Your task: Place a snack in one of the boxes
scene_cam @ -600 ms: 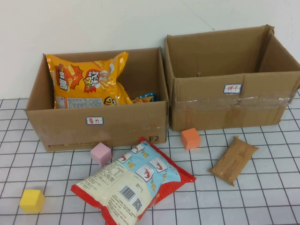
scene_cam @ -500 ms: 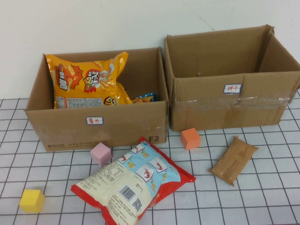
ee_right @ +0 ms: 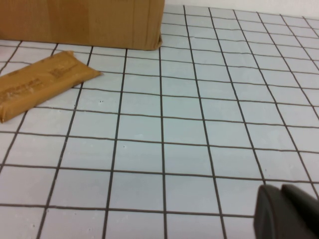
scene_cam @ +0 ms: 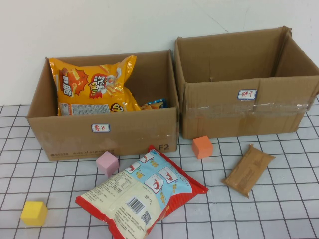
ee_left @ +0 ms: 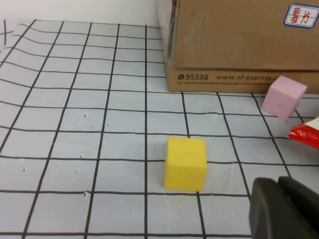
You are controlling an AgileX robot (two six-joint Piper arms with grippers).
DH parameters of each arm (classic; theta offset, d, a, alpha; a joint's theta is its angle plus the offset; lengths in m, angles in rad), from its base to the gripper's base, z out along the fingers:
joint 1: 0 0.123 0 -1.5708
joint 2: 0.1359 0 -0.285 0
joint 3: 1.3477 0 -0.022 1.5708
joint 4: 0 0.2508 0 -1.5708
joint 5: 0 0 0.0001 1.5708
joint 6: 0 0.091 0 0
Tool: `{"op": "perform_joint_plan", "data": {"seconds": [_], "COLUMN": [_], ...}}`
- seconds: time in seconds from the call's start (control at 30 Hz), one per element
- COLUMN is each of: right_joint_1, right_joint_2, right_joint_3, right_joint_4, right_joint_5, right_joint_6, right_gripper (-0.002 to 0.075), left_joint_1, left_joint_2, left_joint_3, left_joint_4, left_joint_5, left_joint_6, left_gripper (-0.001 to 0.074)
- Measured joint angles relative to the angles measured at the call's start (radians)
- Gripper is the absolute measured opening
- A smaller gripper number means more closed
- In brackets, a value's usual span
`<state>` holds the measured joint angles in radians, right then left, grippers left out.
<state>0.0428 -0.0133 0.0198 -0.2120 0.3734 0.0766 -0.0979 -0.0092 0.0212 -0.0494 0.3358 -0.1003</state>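
A large red and blue shrimp snack bag (scene_cam: 142,196) lies flat on the gridded table in front of the left cardboard box (scene_cam: 104,134). Its red corner shows in the left wrist view (ee_left: 306,135). A brown snack bar packet (scene_cam: 248,170) lies in front of the right cardboard box (scene_cam: 244,109), which looks empty; the packet also shows in the right wrist view (ee_right: 42,84). An orange chip bag (scene_cam: 92,84) stands inside the left box. My left gripper (ee_left: 278,180) is shut and empty near the yellow cube. My right gripper (ee_right: 280,188) is shut and empty, apart from the brown packet. Neither arm shows in the high view.
A yellow cube (scene_cam: 34,213) sits at the front left, also in the left wrist view (ee_left: 185,163). A pink cube (scene_cam: 107,164) sits by the left box. An orange cube (scene_cam: 203,147) sits in front of the right box's left end. A white wall stands behind the boxes.
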Motion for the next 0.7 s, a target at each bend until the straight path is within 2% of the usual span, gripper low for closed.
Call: {"op": "perform_joint_plan", "data": {"seconds": [0.2,0.3,0.6,0.63,0.7], "right_joint_1": [0.0,0.0,0.0,0.0,0.0], "right_joint_2": [0.0,0.0,0.0,0.0,0.0], "right_joint_3": [0.008,0.008,0.008,0.008,0.008], "right_joint_4": [-0.002,-0.004,-0.012,-0.014,-0.014], "right_joint_5": [-0.05,-0.142,-0.682,-0.799,-0.883], "right_joint_6": [0.0,0.0,0.0,0.0,0.0], "right_gripper": [0.0,0.0,0.0,0.0,0.0], "left_joint_1": [0.0,0.0,0.0,0.0,0.0], "left_joint_2": [0.0,0.0,0.0,0.0,0.0], "left_joint_3": [0.0,0.005,0.005,0.005,0.005], "left_joint_4": [0.003,0.005,0.014,0.014,0.014], "left_joint_5": [-0.021,-0.101,-0.609,-0.702,-0.768], "left_joint_6": [0.0,0.0,0.016,0.016,0.016], "left_gripper": [-0.0003,-0.0002,-0.0003,-0.0003,-0.0002]}}
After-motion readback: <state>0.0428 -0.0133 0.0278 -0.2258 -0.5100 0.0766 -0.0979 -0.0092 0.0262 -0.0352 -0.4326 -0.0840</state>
